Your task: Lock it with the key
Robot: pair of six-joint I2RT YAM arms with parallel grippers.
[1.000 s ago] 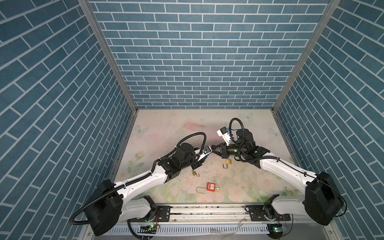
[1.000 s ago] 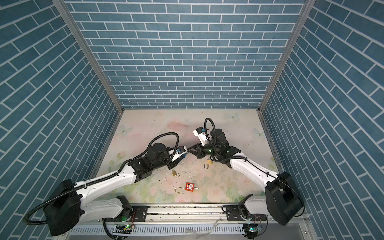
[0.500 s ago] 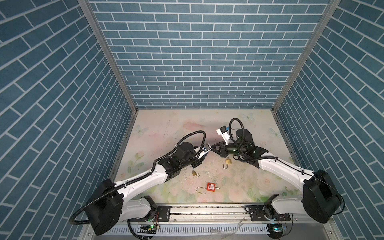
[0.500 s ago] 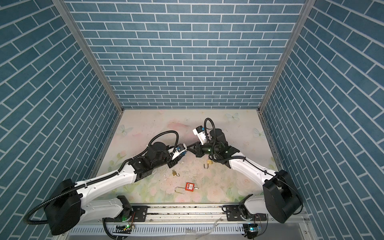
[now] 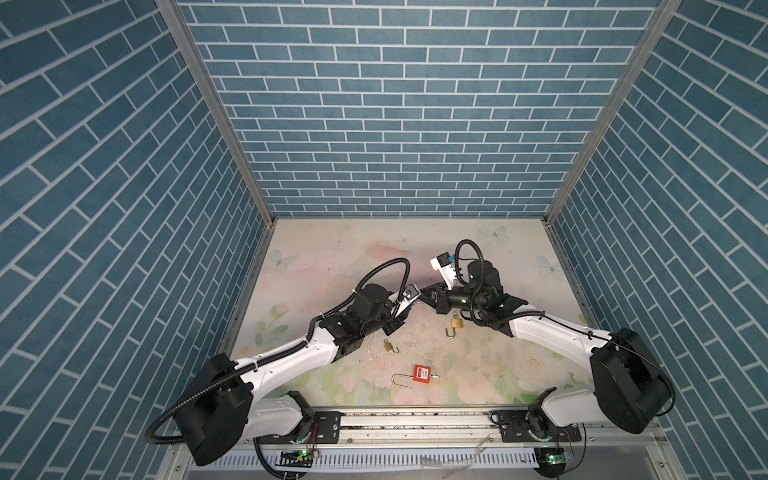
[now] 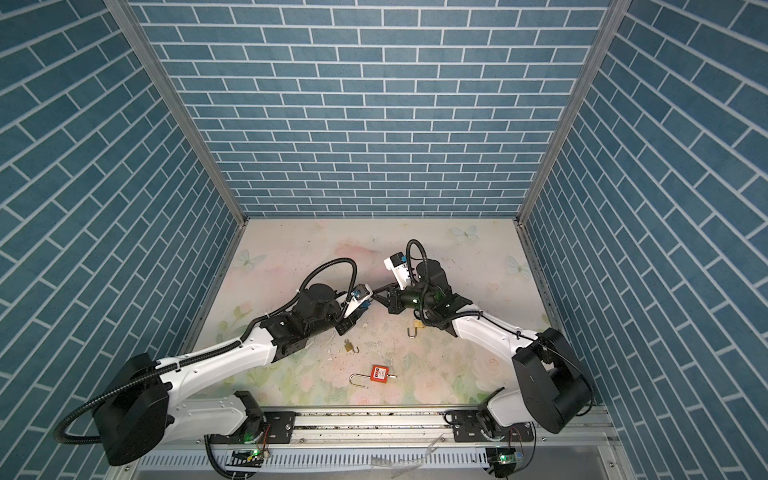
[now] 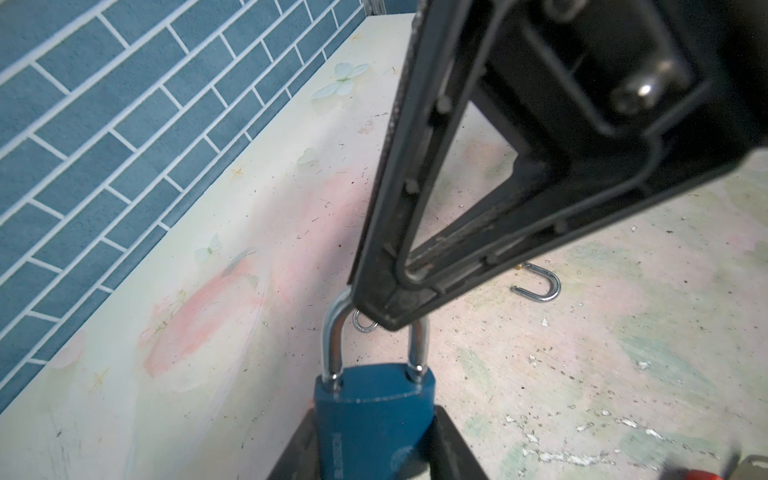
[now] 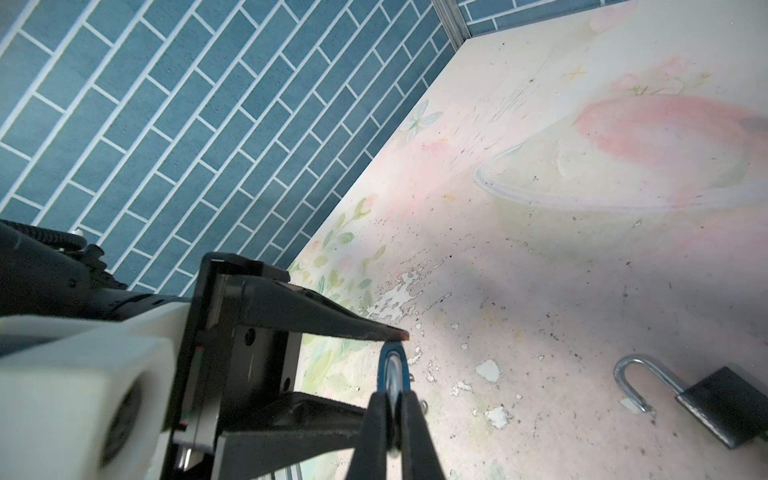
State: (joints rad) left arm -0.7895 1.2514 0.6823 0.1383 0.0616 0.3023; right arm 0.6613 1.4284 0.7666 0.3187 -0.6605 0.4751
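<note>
A blue padlock (image 7: 370, 432) with a silver shackle (image 7: 334, 345) sits between the pads of my left gripper (image 7: 374, 415), which is shut on its body. Both shackle legs enter the body. My right gripper (image 8: 392, 395) meets it at the shackle's top (image 7: 386, 311), jaws shut on the shackle. No key shows at the fingertip; the small ring (image 7: 365, 326) seen beside it lies on the table beyond. In both top views the two grippers (image 5: 419, 297) (image 6: 374, 294) touch tip to tip above the middle of the table, with a bit of the blue padlock (image 5: 409, 308) showing.
On the flowered table (image 5: 332, 257) lie a brass padlock with an open shackle (image 5: 456, 325), a smaller brass padlock (image 5: 390, 347) and a red padlock with an open shackle (image 5: 420, 373). Blue brick walls close three sides. The rail with the arm bases (image 5: 415, 424) runs along the front.
</note>
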